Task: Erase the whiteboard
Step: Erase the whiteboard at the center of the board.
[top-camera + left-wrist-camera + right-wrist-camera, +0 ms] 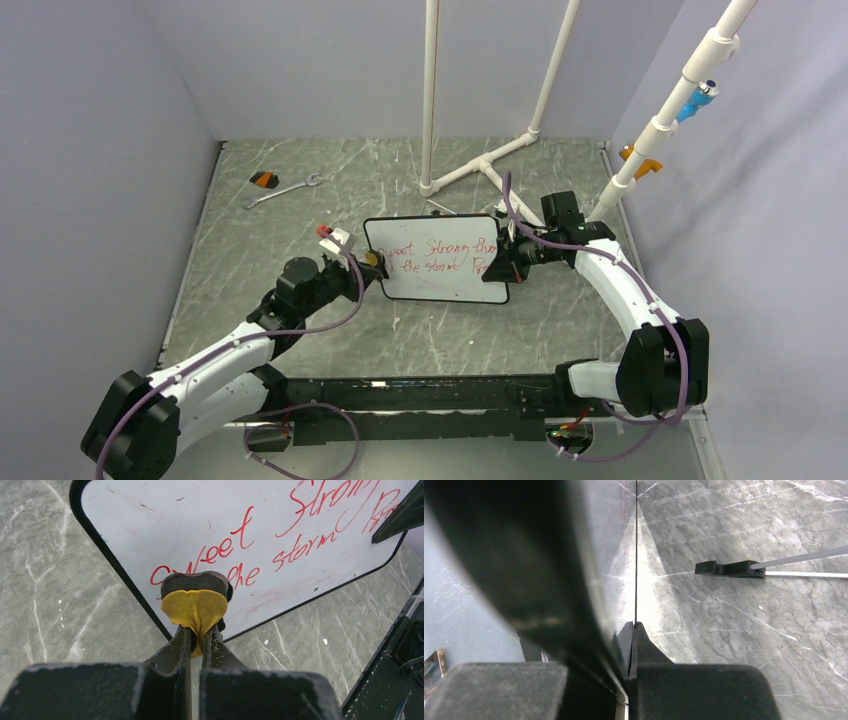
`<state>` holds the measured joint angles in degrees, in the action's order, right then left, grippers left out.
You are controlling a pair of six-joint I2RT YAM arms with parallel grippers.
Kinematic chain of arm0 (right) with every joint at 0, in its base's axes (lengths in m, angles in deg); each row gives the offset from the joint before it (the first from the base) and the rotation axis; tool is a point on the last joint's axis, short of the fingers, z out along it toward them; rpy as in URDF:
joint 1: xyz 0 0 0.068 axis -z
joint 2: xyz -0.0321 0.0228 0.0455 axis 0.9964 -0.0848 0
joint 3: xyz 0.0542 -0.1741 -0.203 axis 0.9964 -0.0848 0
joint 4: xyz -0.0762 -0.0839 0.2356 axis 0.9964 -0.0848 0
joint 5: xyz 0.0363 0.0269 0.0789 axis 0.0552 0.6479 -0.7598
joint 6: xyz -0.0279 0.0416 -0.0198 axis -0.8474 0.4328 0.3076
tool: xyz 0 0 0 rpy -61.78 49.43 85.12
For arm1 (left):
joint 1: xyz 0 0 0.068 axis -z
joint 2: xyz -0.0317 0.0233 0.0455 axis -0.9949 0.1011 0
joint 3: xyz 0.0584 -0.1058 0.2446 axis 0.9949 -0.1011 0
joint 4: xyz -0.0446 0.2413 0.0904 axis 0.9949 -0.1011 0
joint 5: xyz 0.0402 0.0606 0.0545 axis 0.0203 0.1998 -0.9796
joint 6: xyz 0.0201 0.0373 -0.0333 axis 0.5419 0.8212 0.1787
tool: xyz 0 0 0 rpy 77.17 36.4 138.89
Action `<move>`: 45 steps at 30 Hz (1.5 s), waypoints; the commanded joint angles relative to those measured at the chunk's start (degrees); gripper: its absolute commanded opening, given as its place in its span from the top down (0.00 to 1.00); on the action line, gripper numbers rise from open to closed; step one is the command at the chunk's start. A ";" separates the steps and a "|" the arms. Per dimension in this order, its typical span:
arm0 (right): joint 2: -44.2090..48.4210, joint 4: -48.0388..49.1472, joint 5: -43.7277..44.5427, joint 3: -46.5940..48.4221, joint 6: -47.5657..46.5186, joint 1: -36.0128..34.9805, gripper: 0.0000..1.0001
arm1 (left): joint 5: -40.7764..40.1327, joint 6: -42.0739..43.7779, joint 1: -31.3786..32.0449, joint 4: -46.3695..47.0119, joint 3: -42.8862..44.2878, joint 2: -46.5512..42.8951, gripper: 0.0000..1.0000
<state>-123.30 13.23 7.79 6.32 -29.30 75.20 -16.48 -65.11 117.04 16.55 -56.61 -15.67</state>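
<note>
Overhead and close wrist views share the whiteboard (440,260).

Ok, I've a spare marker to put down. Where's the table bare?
Bare: the strip between the whiteboard and the arms' base rail, and the patch between the wrench and the left arm. Crowded: the board's ends, where left fingers pinch a yellow pad and right fingers grip its edge.

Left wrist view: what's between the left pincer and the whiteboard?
A yellow pad, held in the left pincer, against the whiteboard; left wrist view.
</note>
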 commanded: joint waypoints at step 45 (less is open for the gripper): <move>0.91 1.54 0.01 -0.19 -0.79 0.12 1.00 | -8.99 6.20 3.12 -13.17 19.37 16.63 1.00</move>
<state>-123.30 13.32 7.77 6.16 -27.97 75.46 -29.35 -57.50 119.16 3.90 -39.58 -0.07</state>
